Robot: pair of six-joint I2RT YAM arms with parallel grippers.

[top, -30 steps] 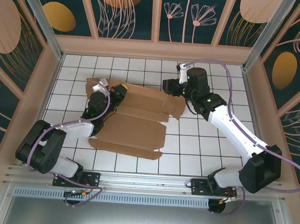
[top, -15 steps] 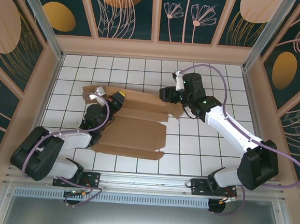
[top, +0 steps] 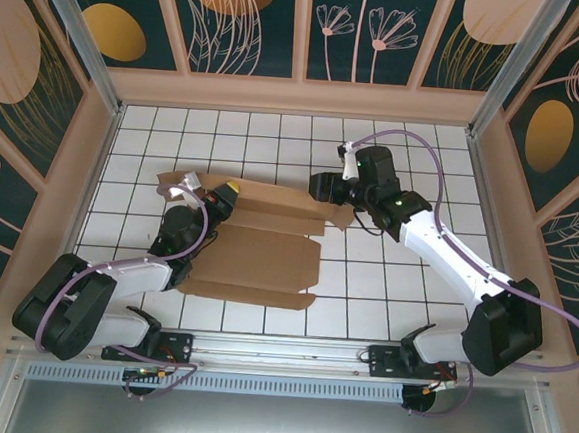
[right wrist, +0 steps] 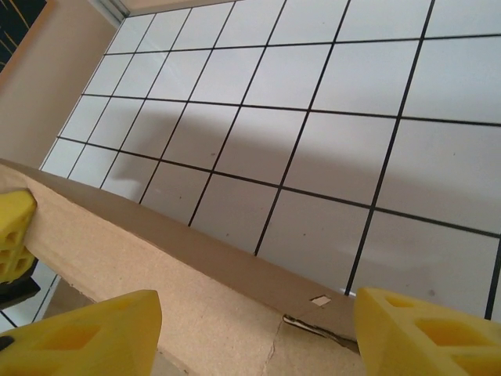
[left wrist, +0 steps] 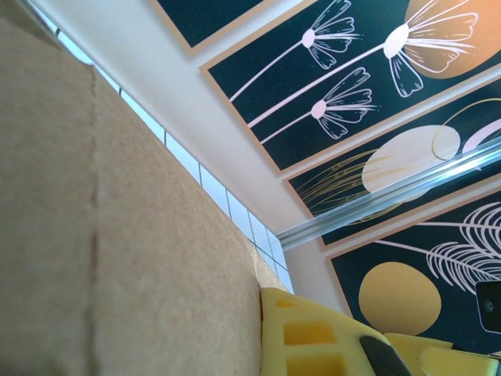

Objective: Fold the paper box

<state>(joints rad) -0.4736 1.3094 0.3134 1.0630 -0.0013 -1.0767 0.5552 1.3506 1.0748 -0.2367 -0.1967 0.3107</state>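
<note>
Brown cardboard, the box [top: 261,254] lies as an open, mostly flat sheet in the middle of the white-tiled counter [top: 384,284]. My left end effector [top: 223,191] sits at the sheet's 11 o'clock, with a yellow finger [left wrist: 313,337] close against a cardboard panel. It is gripping the panel. My right end effector [top: 322,187] is at the sheet's 1 o'clock, its yellow fingers [right wrist: 86,337] spread apart with the edge of the far flap running between them.
</note>
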